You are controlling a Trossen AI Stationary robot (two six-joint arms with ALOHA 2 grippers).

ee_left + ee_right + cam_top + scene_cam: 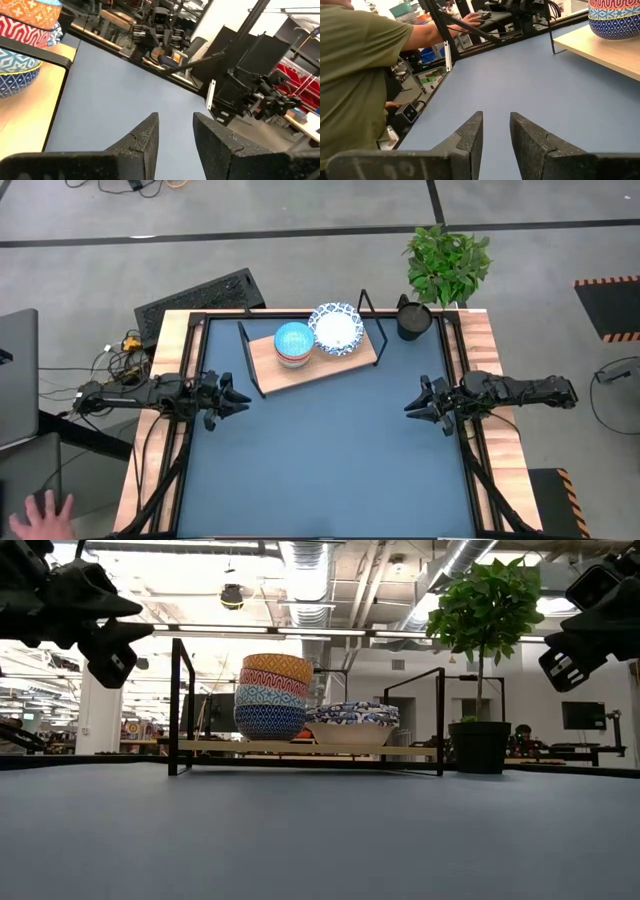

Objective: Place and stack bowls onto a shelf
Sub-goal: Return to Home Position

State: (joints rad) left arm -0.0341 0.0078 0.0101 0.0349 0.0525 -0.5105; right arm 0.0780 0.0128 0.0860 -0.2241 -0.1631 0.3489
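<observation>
I see the shelf (352, 360) lying slightly askew at the far middle of the table (330, 470), and all the bowls I can find are on its wooden board. On its left half stands a stack of 4 small bowls (272, 697): yellow-orange on top, red-orange under it, then light blue, with dark blue at the bottom. Just beside it to the right sit the nested white bowls (352, 726) with blue-patterned rims; I cannot count them for sure. My left pincer (243, 398) hovers above the table's left edge, close to the shelf's left end, fingers parted by a narrow gap and holding nothing. My right pincer (410, 408) mirrors it at the right edge, likewise slightly parted and empty. A plant in a black pot stands at the far right corner. A person (355, 75) in a green shirt is beside the table.
</observation>
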